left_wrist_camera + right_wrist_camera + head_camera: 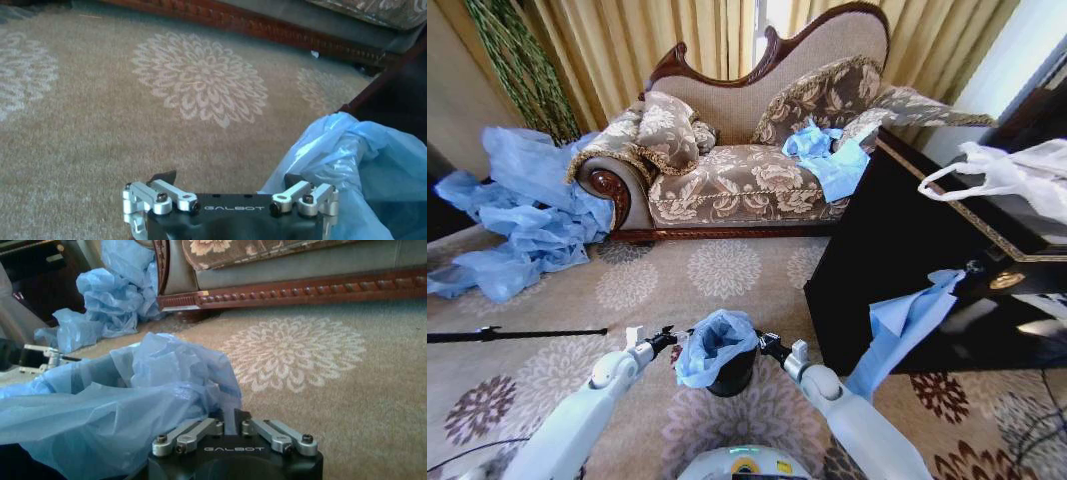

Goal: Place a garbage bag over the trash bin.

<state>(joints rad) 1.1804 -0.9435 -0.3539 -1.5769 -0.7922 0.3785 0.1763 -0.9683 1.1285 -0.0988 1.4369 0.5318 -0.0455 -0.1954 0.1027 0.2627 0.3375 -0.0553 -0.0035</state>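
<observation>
Here the garbage bag [715, 345] is seen draped over the trash bin [731, 378] on the carpet between both arms, its rim pinched by the closed right gripper [229, 421] while the left gripper [230, 182] is held spread, one finger against the plastic.

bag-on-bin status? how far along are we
Mostly on: the garbage bag sits over the trash bin, its mouth open above the rim, and the bin's lower wall shows bare. In hand: the right claw is shut on the bag's edge on its side; the left claw is open beside the other side, one finger against the plastic. Left: the bag looks bunched and uneven, so it probably needs pulling down around the rim.
</observation>
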